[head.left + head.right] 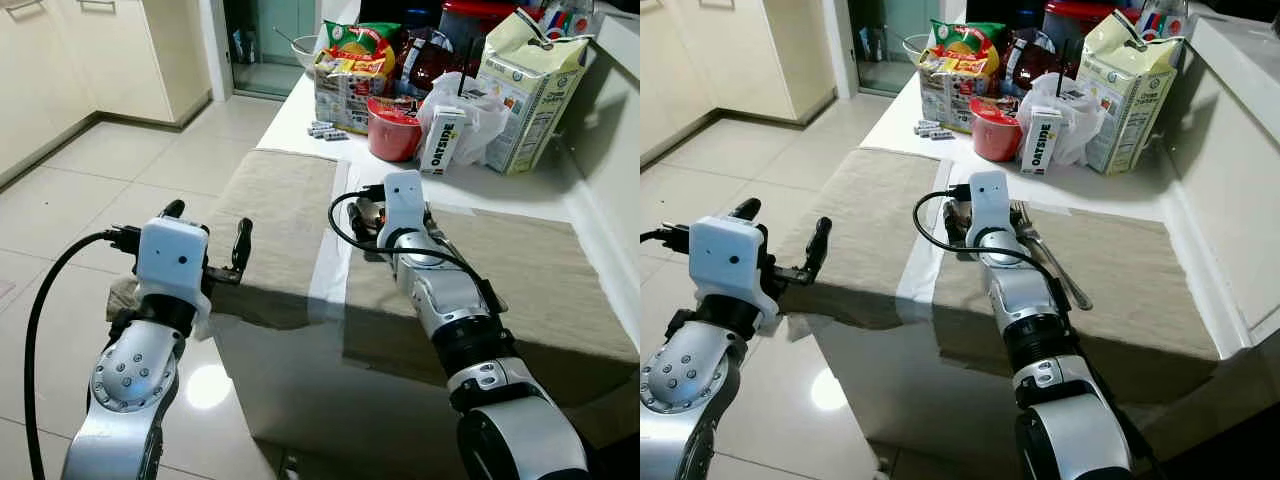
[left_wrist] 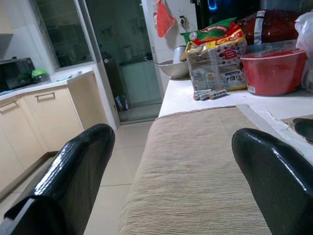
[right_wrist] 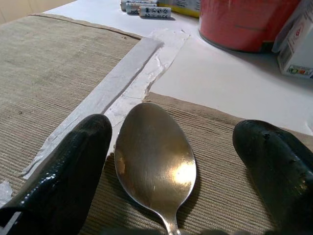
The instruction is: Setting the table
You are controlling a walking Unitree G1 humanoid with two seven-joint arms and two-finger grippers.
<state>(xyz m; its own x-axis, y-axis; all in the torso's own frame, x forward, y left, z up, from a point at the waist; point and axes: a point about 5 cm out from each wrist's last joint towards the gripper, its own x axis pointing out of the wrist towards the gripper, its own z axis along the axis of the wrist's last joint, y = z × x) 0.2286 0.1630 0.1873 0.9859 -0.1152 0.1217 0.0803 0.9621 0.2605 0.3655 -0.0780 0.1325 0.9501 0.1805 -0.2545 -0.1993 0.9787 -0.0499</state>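
Silver arms fill the near edge of the left eye view. Left hand [image 1: 207, 243] at 8 o'clock, held off the near left corner of the worktop [image 1: 300, 115], fingers spread wide, nothing between them. Right hand [image 1: 372, 213] at centre, low over the far left part of the right placemat [image 1: 520, 270]; fingers hidden behind the wrist housing. Left placemat [image 1: 275, 215] lies beside it, a white strip between the two. At 12 to 1 o'clock, along the far end: snack bags [image 1: 352, 55], red bowl [image 1: 393, 130], oat drink carton [image 1: 444, 140], white plastic bag [image 1: 470, 110], large paper sack [image 1: 530, 85]. Batteries [image 1: 326, 131] lie at the bowl's 9 o'clock.

Right eye view: same layout. Fork [image 1: 1035, 245] and another handle lie on the right placemat at the right hand's 3 o'clock, pointing toward the near edge. Tiled floor [image 1: 730, 170] at 9 o'clock.

Left wrist view: two black fingers [image 2: 68, 181] well apart, empty, looking along the left placemat toward the batteries, red bowl and snack bags. Metal bowl [image 2: 173, 68] behind them, cabinets [image 2: 44, 117] beyond the floor.

Right wrist view: spoon [image 3: 154, 159] lies bowl-up on the right placemat, between the two black fingers [image 3: 68, 171], which stand wide open and clear of it on either side. No grip on it. Torn white strip, red bowl and batteries beyond.
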